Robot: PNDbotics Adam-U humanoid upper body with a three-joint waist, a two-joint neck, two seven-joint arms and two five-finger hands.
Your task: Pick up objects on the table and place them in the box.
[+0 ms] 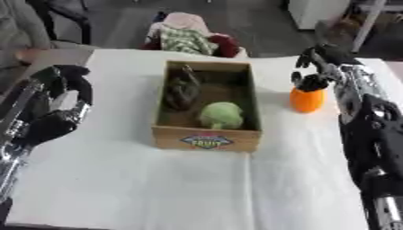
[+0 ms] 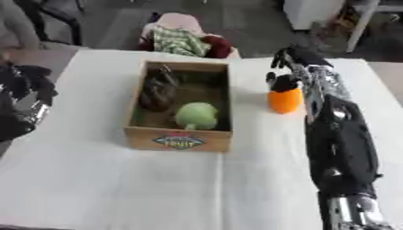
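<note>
Dark grey floor [image 1: 260, 27] beyond the far edge of a white-covered table [image 1: 157, 188]. Just past that far edge, at centre, a chair [image 1: 182, 22] heaped with cloth: pale pink, green-and-white check, dark red. At far right a white cabinet [image 1: 315, 11] beside a pale slanting leg [image 1: 364, 27]; at far left dark seating [image 1: 67, 13], dimly lit.

- Soft, even light; no glare on the white table [image 1: 118, 179].
- Faint shadow inside the box [image 1: 208, 105].
- Both views blurred throughout; the box label still reads 'FRUIT'.
</note>
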